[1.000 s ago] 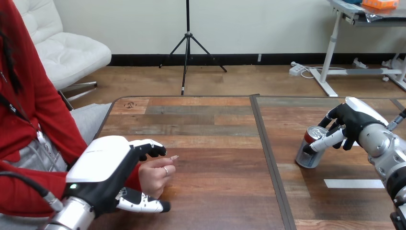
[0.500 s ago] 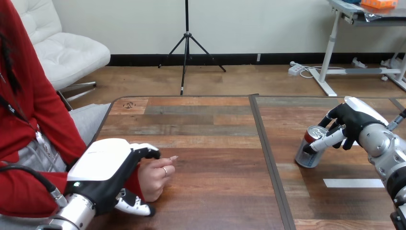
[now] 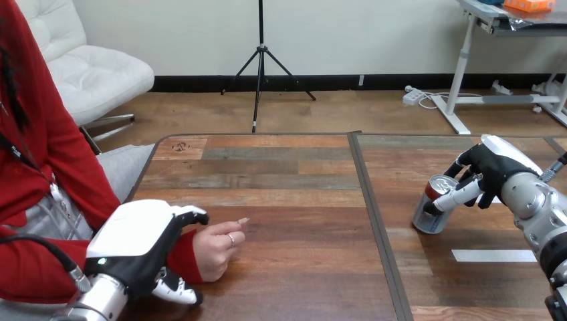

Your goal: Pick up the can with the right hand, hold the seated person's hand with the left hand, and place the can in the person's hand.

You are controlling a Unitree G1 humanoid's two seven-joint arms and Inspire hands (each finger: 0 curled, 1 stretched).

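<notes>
A silver can with a red top stands slightly tilted on the right part of the table. My right hand is shut on it, the thumb across its front and the fingers behind its rim. At the lower left the person's hand rests on the table in a loose fist. My left hand lies over the red-sleeved wrist just behind it, its fingers curled over the top and its thumb underneath.
A dark seam runs front to back between the two tabletops. A white tape strip lies on the right tabletop near my right forearm. Open wood stretches between the person's hand and the can.
My left hand has slid back toward the lower left, from over the person's knuckles to the wrist. The right hand and the can have stayed put.
</notes>
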